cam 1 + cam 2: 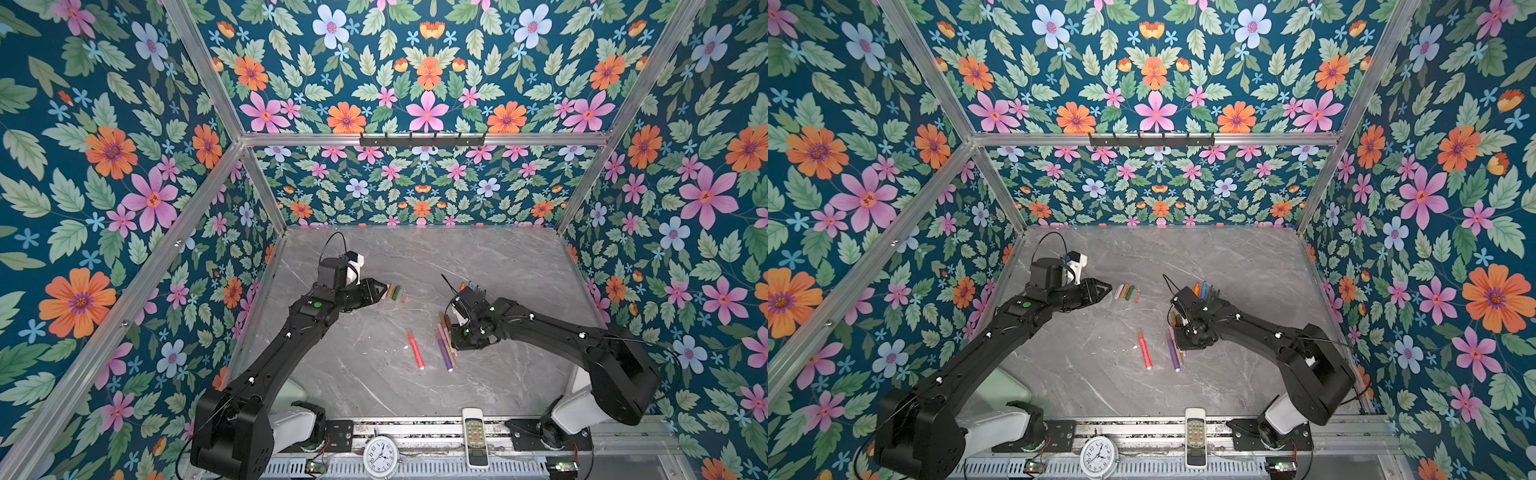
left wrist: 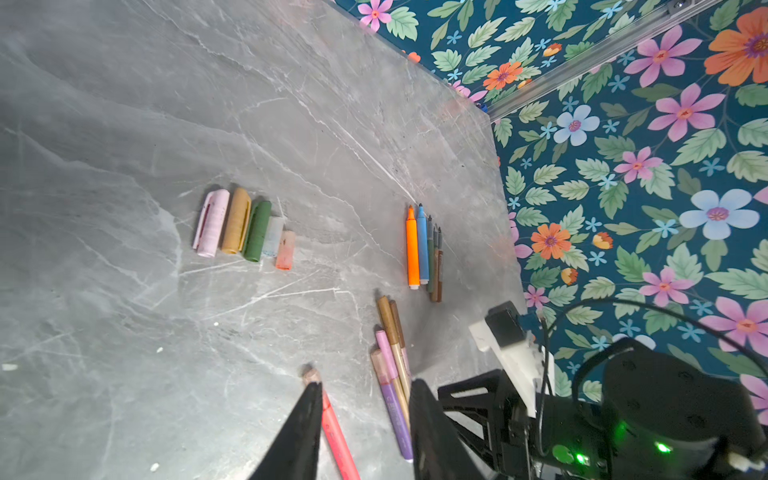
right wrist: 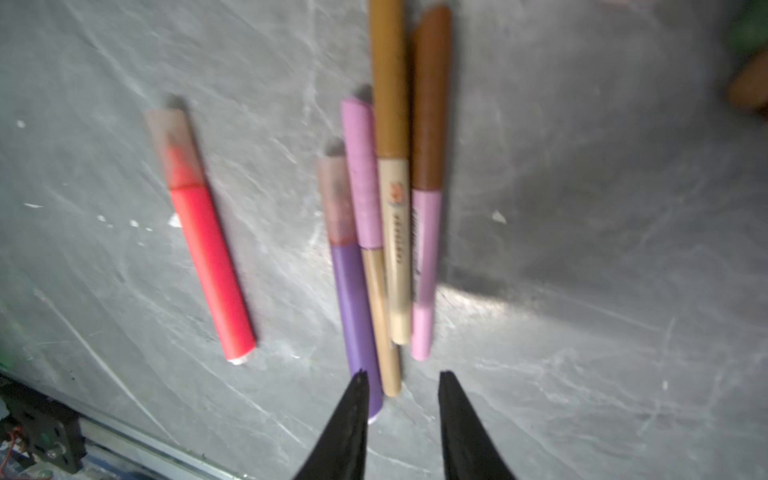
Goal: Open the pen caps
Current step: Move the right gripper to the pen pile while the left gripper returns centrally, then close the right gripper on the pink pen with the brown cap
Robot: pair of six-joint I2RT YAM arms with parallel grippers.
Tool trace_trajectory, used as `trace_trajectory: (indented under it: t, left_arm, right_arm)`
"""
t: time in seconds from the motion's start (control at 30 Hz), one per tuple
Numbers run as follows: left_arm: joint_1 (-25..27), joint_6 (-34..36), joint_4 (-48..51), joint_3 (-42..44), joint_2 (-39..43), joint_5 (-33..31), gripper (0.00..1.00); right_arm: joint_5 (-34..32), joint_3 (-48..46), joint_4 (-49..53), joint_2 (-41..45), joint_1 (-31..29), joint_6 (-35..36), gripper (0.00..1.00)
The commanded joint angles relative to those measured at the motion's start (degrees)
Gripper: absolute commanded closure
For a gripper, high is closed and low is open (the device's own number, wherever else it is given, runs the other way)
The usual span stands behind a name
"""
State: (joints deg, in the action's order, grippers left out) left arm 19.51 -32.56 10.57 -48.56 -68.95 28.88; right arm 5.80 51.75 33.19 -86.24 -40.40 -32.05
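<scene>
I have both claws spread and empty. The left claw (image 2: pixel 365 384) hangs just beside the row of 5 pulled pen caps (image 2: pixel 245 226), stubby matte tubes laid apart from the bare-tipped pens (image 2: pixel 424 249), I judge to keep finished pieces sorted. The right claw (image 3: pixel 402 372) hovers over 4 slim capped pens (image 3: pixel 386 208) bunched on the veined grey bench (image 2: pixel 124 124), with the smooth red pen (image 3: pixel 208 257) lying apart, cap on.

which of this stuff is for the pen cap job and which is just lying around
For the job: capped red pen, bundle of capped pens, uncapped pens, loose caps.
Lying about: remote control, alarm clock.
</scene>
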Motion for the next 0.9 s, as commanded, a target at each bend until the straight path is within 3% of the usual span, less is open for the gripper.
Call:
trace_trajectory:
  t: [0.0, 0.2, 0.67, 0.87]
  left_arm:
    - [-0.14, 2.04, -9.53, 4.95, 0.1, -0.77, 0.63]
    - [-0.17, -1.98, -17.22, 7.3, -2.43, -1.48, 0.66]
    - [-0.16, -1.64, -16.64, 10.05, -2.79, 0.83, 0.65]
    - [-0.15, -1.63, -16.29, 9.13, -3.21, 1.55, 0.65]
  right_arm:
    - [-3.49, -1.63, -4.72, 1.94, -0.52, -1.45, 0.69]
    - [-1.7, -1.92, -6.21, 0.35, -0.51, -2.68, 0.69]
    - [-6.68, 1.23, -4.38, -8.0, -0.55, -2.86, 0.69]
    - [-9.55, 1.1, -2.52, -7.8, -0.51, -4.1, 0.71]
